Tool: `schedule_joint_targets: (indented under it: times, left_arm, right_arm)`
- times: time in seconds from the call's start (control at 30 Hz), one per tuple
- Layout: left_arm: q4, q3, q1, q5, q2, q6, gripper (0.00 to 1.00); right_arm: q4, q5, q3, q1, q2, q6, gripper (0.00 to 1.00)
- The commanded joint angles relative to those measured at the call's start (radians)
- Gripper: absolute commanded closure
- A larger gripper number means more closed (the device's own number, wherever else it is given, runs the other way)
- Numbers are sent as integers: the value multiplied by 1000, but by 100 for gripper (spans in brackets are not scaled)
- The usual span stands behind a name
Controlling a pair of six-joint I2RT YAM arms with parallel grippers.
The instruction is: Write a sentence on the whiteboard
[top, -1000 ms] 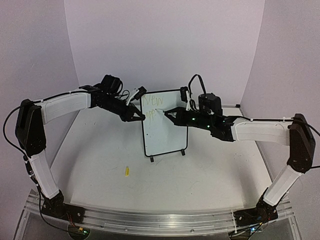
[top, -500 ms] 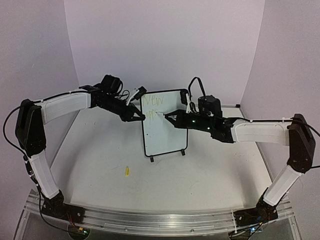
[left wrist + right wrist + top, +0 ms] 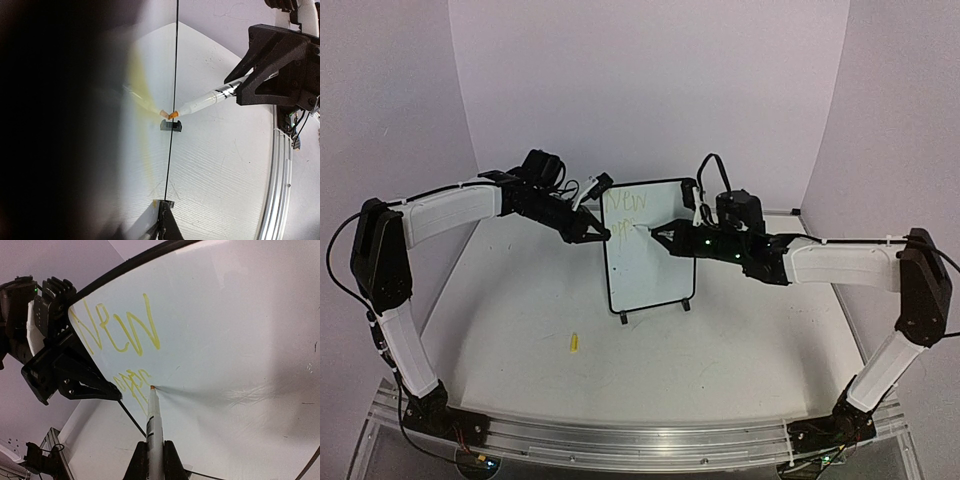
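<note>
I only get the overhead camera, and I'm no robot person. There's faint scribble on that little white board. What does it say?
Observer: The right wrist camera reads the sentence on the whiteboard: "New" in yellow on top, then a cramped second line I can't make out.
Operator: Is the pen really touching?
Observer: Yes. From the left wrist camera, the marker tip meets its own reflection on the board.
Operator: What colour is that tip?
Observer: Orange, on a white barrel clamped in the shut right gripper.
</note>
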Motion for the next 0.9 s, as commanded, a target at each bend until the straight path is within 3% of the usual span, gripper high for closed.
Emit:
schedule_joint_targets:
  times: [0.0, 0.87]
  left_arm:
    - [-80, -11, -3, -66, -22, 37, 100]
    - [-81, -11, -3, -67, -24, 36, 100]
  right_arm:
    - [1, 52, 48, -5, -31, -17, 100]
    - [0, 35, 79, -5, -23, -18, 100]
